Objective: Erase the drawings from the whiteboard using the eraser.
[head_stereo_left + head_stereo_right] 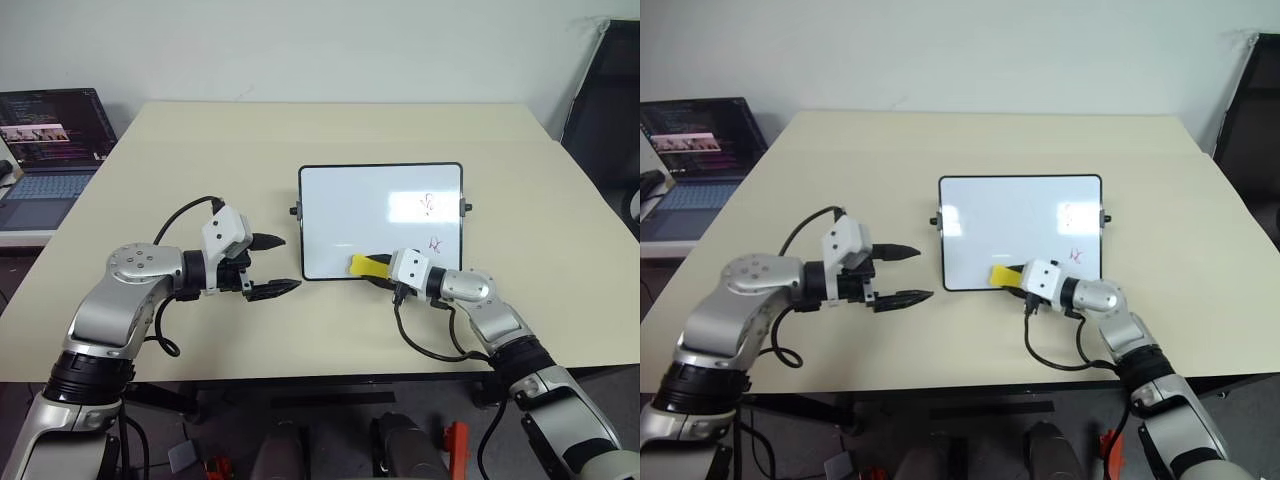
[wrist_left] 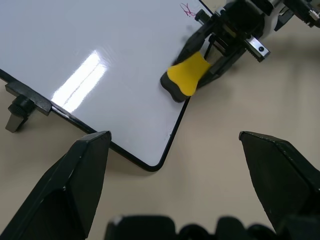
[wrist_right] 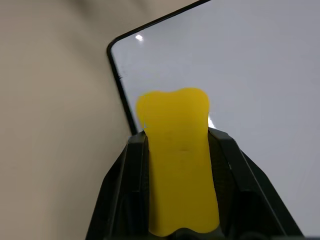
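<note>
Holding the yellow eraser point(image 1: 365, 266) between its two black fingers, your right gripper point(image 1: 378, 270) has it at the near edge of the whiteboard point(image 1: 350, 205), with the eraser's tip over the white surface. You can see two small red-purple drawings point(image 1: 427, 205) on the right part of the board, one above the other. Your left gripper point(image 1: 272, 265) is just beside the board's near left corner, over the beige table point(image 1: 180, 140), fingers spread wide and gripping nothing. A laptop point(image 1: 48, 150) stands far left.
</note>
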### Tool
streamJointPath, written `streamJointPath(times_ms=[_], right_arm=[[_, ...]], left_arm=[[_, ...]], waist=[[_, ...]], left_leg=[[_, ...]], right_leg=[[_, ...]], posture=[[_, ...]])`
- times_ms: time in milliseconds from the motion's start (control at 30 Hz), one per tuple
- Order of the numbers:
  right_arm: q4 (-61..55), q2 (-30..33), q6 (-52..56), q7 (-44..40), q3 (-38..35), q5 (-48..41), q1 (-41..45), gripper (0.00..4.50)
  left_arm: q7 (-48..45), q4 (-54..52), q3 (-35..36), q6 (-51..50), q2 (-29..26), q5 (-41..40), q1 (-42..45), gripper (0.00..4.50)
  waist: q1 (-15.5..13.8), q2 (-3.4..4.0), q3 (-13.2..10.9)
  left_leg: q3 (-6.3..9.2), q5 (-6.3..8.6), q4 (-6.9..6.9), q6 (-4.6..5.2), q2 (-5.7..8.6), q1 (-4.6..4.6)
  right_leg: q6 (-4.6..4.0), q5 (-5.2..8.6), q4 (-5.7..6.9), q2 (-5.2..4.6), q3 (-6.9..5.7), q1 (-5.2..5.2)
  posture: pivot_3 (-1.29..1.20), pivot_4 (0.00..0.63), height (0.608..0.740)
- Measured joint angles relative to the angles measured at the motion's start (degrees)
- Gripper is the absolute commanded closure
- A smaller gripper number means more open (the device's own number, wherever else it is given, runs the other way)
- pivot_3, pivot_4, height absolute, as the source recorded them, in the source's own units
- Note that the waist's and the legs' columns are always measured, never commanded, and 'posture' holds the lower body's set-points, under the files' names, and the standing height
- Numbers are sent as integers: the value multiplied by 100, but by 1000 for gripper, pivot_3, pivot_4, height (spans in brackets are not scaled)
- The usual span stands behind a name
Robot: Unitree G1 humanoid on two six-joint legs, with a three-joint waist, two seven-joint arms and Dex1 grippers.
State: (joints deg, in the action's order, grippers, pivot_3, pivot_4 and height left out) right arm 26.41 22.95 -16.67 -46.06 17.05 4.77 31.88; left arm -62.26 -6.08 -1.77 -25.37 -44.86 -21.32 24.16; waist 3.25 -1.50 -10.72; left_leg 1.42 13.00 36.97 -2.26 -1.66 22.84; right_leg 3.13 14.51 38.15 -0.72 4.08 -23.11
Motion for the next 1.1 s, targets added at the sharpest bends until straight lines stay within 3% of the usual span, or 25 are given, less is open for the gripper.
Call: streamJointPath(times_ms=[233, 500, 867, 1100], right_arm=[[45, 22, 91, 20, -62, -54, 114, 3252], [492, 263, 73, 633, -679, -72, 731, 3252], [-718, 226, 740, -266, -166, -191, -428, 3254], [-845, 236, 977, -311, -161, -159, -400, 3254]], left_arm=[[-88, 160, -3, 103, 2, 7, 110, 0], [-109, 260, -13, 203, 7, 27, 166, 0], [-165, 383, -37, 225, 39, 66, 300, 0], [-201, 386, -37, 225, 56, 115, 314, 0]], waist=[[0, 0, 0], [-7, 0, 0], [12, 0, 0], [9, 0, 0]], left_leg=[[-2, -3, 1, 3, 0, 1], [-2, -7, -3, 1, 0, 3], [-2, -7, -3, 1, -2, 4], [-2, -7, -3, 0, -2, 4]], right_leg=[[4, -5, 0, 0, 2, -1], [3, -8, -4, 0, 2, -2], [4, -7, -3, 4, 3, -5], [4, -7, -4, 4, 3, -5]], posture=[[0, 150, 740], [0, 150, 740], [0, 150, 740], [0, 150, 740]])
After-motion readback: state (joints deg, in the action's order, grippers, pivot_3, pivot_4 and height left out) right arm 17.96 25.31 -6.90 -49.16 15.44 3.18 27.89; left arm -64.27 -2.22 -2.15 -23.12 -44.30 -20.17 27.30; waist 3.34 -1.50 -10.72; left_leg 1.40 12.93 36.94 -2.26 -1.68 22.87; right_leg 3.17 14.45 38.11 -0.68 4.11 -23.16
